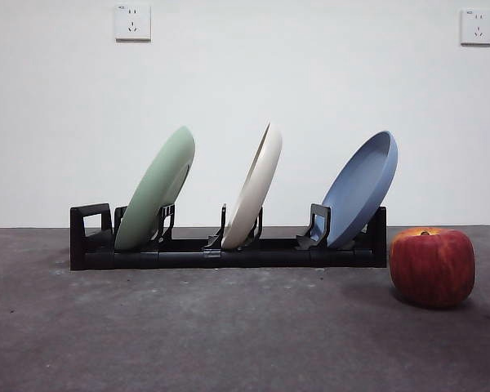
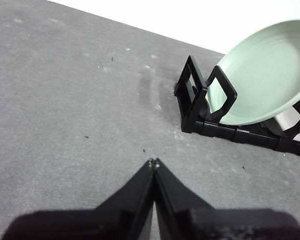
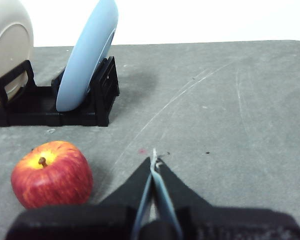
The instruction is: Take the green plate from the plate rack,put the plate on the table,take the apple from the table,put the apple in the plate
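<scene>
The green plate leans in the left slot of the black plate rack; the left wrist view shows the green plate standing in the rack's looped end. On the grey table, right of the rack, sits the red apple. My left gripper hovers shut over bare table, well short of the rack's end. My right gripper is shut and empty too, with the apple close beside it. Neither arm appears in the front view.
A cream-white plate stands in the rack's middle slot and a blue plate in the right slot, nearest the apple. A white wall with two sockets rises behind the table.
</scene>
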Robot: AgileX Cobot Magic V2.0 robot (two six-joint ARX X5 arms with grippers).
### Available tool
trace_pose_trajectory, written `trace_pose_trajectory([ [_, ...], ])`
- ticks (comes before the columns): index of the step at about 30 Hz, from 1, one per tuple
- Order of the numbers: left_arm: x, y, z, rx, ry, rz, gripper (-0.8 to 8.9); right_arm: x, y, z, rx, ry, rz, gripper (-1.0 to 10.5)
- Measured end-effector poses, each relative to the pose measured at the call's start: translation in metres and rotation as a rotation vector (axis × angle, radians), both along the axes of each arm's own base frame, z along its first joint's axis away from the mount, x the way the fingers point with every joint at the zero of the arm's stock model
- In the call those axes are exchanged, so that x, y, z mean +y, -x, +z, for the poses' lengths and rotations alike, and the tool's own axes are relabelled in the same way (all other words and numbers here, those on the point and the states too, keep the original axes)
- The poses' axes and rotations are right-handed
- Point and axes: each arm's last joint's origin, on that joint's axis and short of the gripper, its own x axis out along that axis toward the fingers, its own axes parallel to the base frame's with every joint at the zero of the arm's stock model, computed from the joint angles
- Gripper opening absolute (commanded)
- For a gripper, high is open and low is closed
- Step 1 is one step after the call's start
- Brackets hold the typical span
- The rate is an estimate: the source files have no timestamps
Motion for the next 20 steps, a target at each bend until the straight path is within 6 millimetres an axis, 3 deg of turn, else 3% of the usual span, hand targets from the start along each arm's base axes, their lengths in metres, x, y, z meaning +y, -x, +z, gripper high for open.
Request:
trace_pose_trajectory([
  [7,-0.004,0.000,0.018,-0.096,0.047,-0.121,-0.04,0.000,0.000,0.008,-0.019,-0.326,-0.031,0.0],
  [9,-0.005,0.002,0.040,-0.144,0.057,-0.168,-0.04,0.001,0.004,0.032,-0.079,-0.381,-0.024,-0.1],
  [12,-0.006,0.005,0.080,-0.168,0.058,-0.197,-0.04,0.001,0.012,0.084,-0.188,-0.408,0.003,-0.1],
  [20,-0.009,-0.008,0.153,-0.151,0.082,-0.340,-0.03,0.005,0.007,0.171,-0.223,-0.414,0.175,0.0],
])
